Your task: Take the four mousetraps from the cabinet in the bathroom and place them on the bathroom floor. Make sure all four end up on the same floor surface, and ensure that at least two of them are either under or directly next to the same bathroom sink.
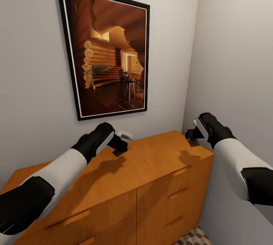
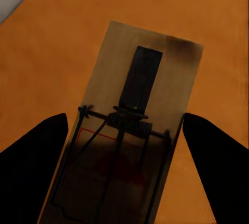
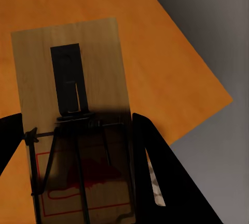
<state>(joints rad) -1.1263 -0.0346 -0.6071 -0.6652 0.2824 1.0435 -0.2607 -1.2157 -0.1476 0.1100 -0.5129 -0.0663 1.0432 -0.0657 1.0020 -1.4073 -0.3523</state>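
Orange-brown cabinet [image 1: 151, 165] top, grey wall corner, 2 mousetraps [image 2: 137, 130] in tools

Two tan wooden mousetraps with dark wire and red marks, one [image 2: 137, 125] and another [image 3: 75, 125], above the top of the orange-brown cabinet [image 1: 151, 161].

Smooth, satin-finished orange-brown wood is seen on the cabinet [image 1: 151, 169], while pale, matt, faintly grained wood is shown on each mousetrap [image 2: 140, 130] [image 3: 72, 115], fitted with dark wire, apparently metal. A glossy black frame [image 1: 68, 47] is hung above.
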